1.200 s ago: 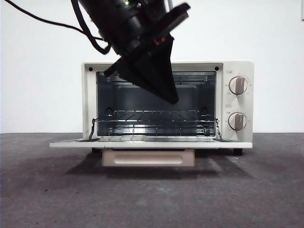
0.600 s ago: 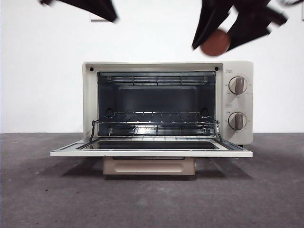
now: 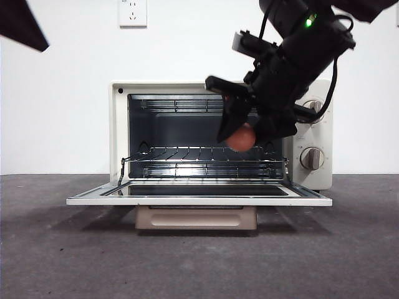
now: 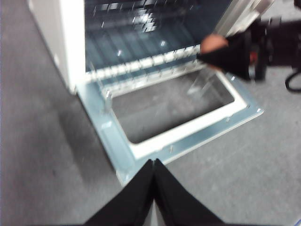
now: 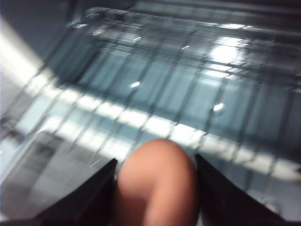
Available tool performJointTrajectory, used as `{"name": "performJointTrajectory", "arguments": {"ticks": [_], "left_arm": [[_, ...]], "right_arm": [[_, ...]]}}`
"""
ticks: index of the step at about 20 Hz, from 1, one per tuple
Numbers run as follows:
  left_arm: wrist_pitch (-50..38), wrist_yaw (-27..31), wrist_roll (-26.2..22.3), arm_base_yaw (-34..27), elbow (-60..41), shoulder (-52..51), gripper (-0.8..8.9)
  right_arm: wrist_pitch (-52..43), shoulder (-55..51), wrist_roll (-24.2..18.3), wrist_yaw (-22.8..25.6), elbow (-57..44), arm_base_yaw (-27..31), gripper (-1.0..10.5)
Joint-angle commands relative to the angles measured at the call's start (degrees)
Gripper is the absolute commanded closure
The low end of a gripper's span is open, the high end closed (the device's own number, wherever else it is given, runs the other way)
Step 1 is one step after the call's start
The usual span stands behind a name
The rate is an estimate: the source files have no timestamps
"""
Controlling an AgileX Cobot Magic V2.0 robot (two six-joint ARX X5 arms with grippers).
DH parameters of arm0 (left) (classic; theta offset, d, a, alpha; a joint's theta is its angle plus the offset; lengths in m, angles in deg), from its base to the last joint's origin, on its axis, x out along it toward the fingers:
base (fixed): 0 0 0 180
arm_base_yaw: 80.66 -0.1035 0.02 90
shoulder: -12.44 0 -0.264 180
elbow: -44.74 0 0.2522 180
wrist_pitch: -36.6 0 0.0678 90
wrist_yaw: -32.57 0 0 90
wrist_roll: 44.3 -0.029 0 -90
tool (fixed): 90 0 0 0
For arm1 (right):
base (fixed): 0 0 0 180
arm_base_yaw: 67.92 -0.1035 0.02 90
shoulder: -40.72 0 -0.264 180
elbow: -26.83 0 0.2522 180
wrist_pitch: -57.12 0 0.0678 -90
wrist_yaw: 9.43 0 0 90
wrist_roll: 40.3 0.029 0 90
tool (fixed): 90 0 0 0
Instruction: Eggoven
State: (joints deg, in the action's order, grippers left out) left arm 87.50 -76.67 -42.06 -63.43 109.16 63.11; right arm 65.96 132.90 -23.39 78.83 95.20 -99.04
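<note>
Half a second before, we carried the egg (image 3: pixel 241 137) high above the toaster oven (image 3: pixel 118 131); now our right gripper (image 3: pixel 244 134) had come down in front of the open cavity, toward its right side, with the egg hanging just above the wire rack (image 3: pixel 187 153). Our left arm, meanwhile, had drawn off to the upper corner of the front view, where only a dark tip remained.

We held the reddish-brown egg (image 5: pixel 157 188) clamped between the right gripper's (image 5: pixel 155 188) two black jaws, one on each side of it and both touching it; the right wrist view, though blurred, showed the rack (image 5: pixel 188 84) close beyond the egg.

Our left gripper (image 4: pixel 154 169) hung over the desk (image 4: pixel 37 122) in front of the oven's lowered door (image 4: pixel 188 134), its jaws pressed together and holding nothing. From there we also saw the egg (image 4: pixel 212 44) at the mouth of the cavity, above the hinge end of the door. Two grey knobs (image 3: pixel 311 158) sat on the oven's right panel, the upper one partly hidden by the arm.
</note>
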Motion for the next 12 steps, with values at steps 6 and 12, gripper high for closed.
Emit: {"name": "performJointTrajectory", "arguments": {"ticks": [6, 12], "left_arm": [[-0.5, -0.2, 1.7, -0.1, -4.0, -2.8, 8.07], [-1.1, -0.3, 1.8, -0.1, -4.0, -2.8, 8.07]], "right_arm": [[-3.9, 2.9, 0.6, 0.2, 0.9, 2.9, 9.4], [-6.2, 4.8, 0.7, -0.2, 1.0, 3.1, 9.4]]}}
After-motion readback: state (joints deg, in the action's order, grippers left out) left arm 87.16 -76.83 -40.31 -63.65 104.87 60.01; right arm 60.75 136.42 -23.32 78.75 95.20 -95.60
